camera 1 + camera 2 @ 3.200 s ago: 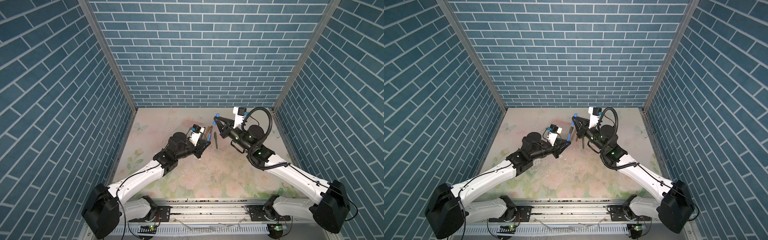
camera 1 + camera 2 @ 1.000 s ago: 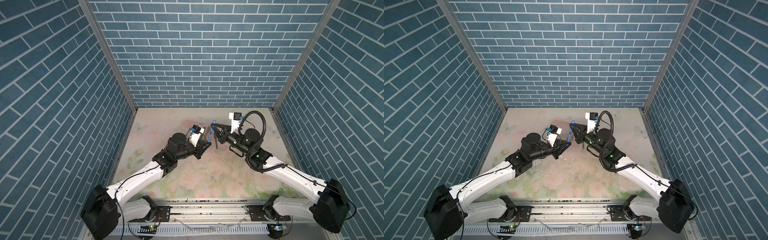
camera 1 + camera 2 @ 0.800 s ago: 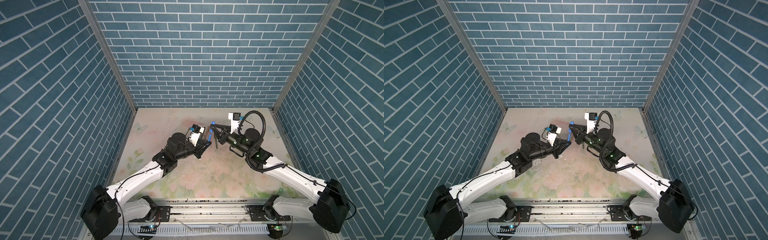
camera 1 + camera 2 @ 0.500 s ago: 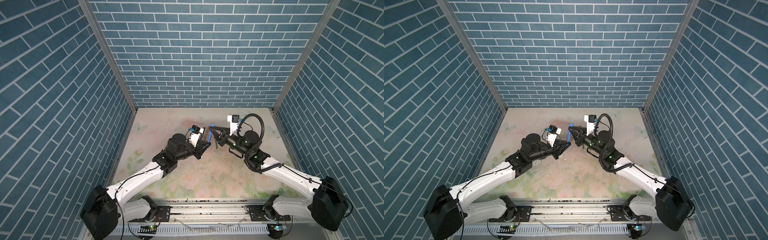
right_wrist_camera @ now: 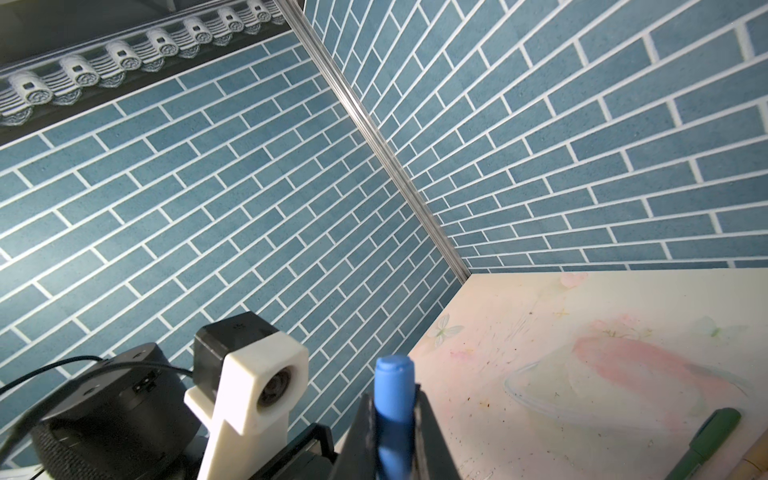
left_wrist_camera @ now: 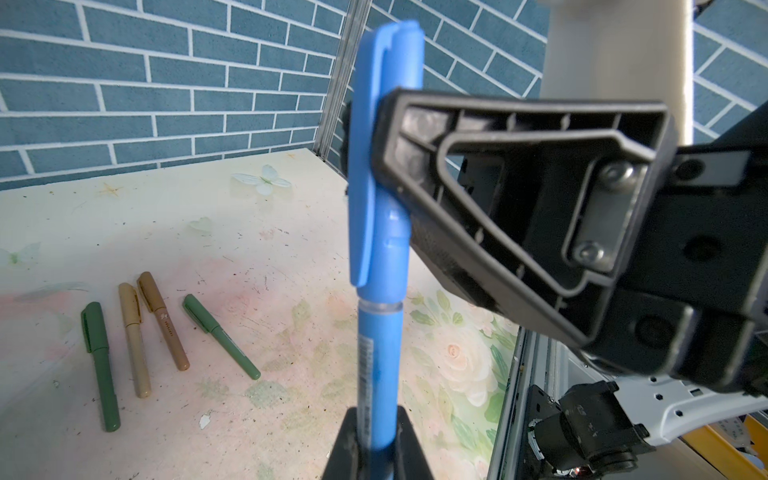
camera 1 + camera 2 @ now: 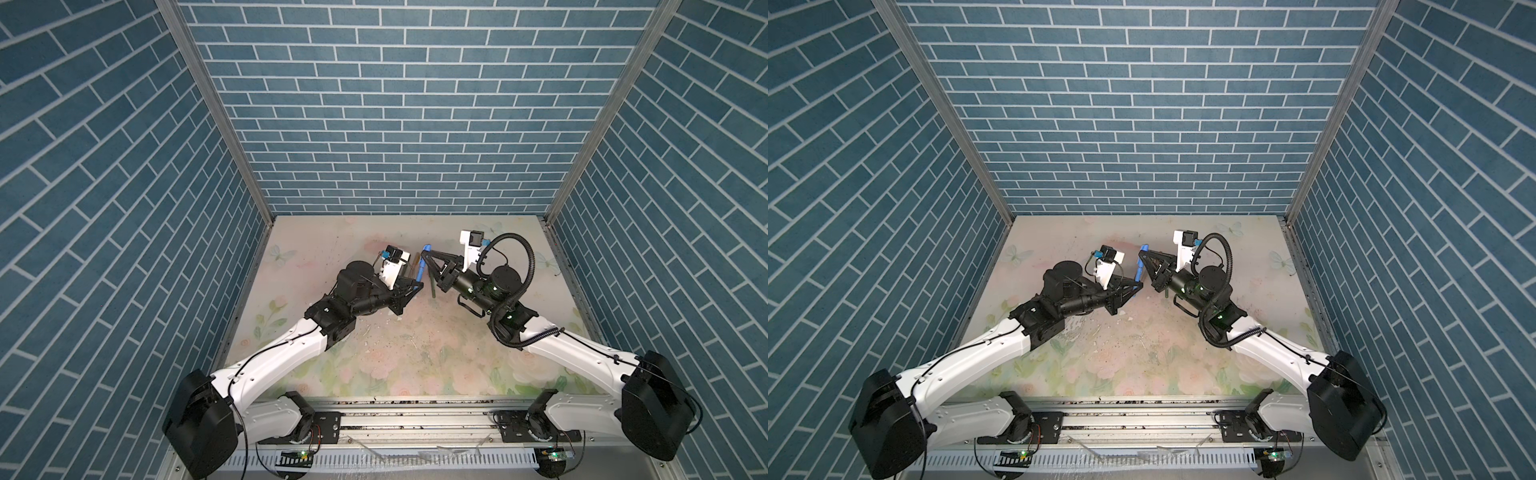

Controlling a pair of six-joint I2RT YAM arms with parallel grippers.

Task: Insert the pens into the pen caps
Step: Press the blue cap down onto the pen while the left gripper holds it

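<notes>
The left gripper (image 7: 419, 286): jaws clamped on the blue pen (image 6: 380, 365), aimed at 2 o'clock in both top views. The blue cap (image 6: 386, 104) sits on its far end; the right gripper (image 7: 428, 254), at 1 o'clock, has jaws clamped on it. On the worktop (image 6: 249, 232) lie a green pen (image 6: 99, 361), tan pen (image 6: 134, 340), brown pen (image 6: 164, 322), second green pen (image 6: 220, 336), all capped.

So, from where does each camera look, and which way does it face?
Top views: high in front, looking down on the table; both arms show.
Left wrist: on the left arm, looking along the blue pen in the left gripper, toward the right gripper.
Right wrist: on the right arm, facing a wall corner past its own gripper.
Shared: both wrist views show the blue cap.
</notes>
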